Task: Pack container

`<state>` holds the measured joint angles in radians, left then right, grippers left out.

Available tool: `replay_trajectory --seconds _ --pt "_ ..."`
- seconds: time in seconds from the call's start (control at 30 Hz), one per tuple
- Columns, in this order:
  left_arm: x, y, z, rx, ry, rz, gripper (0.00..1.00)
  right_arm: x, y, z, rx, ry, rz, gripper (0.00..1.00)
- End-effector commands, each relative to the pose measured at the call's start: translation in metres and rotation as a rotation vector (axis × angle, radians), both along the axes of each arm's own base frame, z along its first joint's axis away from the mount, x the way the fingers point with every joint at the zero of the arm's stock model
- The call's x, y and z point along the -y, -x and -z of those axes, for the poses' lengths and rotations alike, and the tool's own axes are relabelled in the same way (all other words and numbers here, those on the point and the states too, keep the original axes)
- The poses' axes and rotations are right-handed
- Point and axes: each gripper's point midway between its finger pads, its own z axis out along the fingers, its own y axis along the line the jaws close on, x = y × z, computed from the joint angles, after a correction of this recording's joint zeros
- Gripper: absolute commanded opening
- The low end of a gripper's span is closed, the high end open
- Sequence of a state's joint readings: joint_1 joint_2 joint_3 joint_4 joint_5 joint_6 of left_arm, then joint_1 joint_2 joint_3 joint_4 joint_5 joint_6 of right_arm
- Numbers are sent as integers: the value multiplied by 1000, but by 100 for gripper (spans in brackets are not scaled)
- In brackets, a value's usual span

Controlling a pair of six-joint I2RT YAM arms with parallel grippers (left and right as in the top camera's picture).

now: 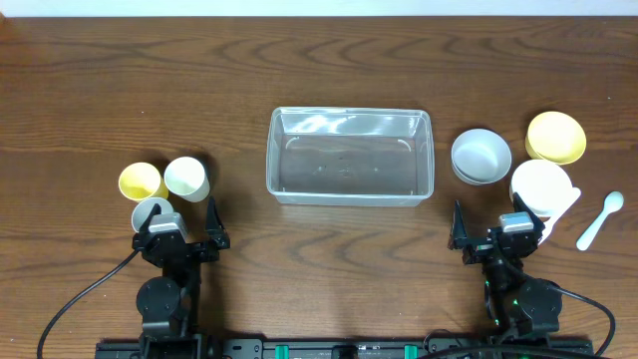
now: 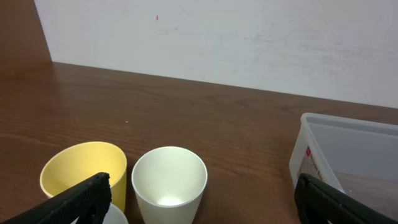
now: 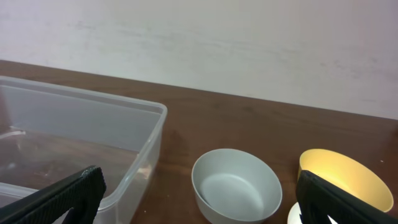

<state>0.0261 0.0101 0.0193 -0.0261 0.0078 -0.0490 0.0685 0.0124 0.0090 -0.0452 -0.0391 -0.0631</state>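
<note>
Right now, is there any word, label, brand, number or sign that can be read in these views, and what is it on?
No text can be read in any view.
Label on the end wall of the container: a pink mark and faint print, too blurred to read.
The yellow cup, white cup, white bowl and yellow bowl: no print shows.

You've got the container [image 1: 349,160] mid-table, cups [image 1: 186,178] clustered off its left, bowls [image 1: 480,157] grouped off its right, a spoon [image 1: 599,220] right of those.
</note>
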Motion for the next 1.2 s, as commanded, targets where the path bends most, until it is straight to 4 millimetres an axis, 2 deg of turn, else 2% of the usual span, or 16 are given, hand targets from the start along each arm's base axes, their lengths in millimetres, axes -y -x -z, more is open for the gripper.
replay_trajectory --seconds 0.0,0.2,0.43,0.6,0.7,0.8,0.83,0.9,1.07,1.1,1.17 --pt "-5 1 16 -51 0 -28 94 -5 1 -1 7 -9 -33 99" --pt "4 2 -3 -18 36 24 94 -7 1 -5 -4 -146 -41 99" --pt "4 -2 -52 -88 39 23 94 -3 -1 -46 7 -134 -14 99" --pt "10 -20 -82 -267 55 53 94 -5 -23 -70 -132 -121 -10 99" --pt "22 -31 -94 -438 88 118 94 -9 -46 -76 -318 -66 -22 99" --pt "22 -34 -94 -608 105 116 94 -10 -65 -74 -504 -11 -29 99" --pt "22 -33 -94 -671 111 114 98 -10 -72 -72 -581 3 -31 99" --pt "22 -33 -92 -769 120 109 98 -11 -84 -66 -724 13 -31 99" --pt "22 -41 -76 -876 129 104 98 -26 -113 -47 -896 -54 -80 99" --pt "22 -42 -72 -892 131 103 98 -25 -120 -38 -910 -51 -73 93" --pt "22 -44 -65 -919 133 101 97 -24 -129 -22 -940 -46 -62 70"
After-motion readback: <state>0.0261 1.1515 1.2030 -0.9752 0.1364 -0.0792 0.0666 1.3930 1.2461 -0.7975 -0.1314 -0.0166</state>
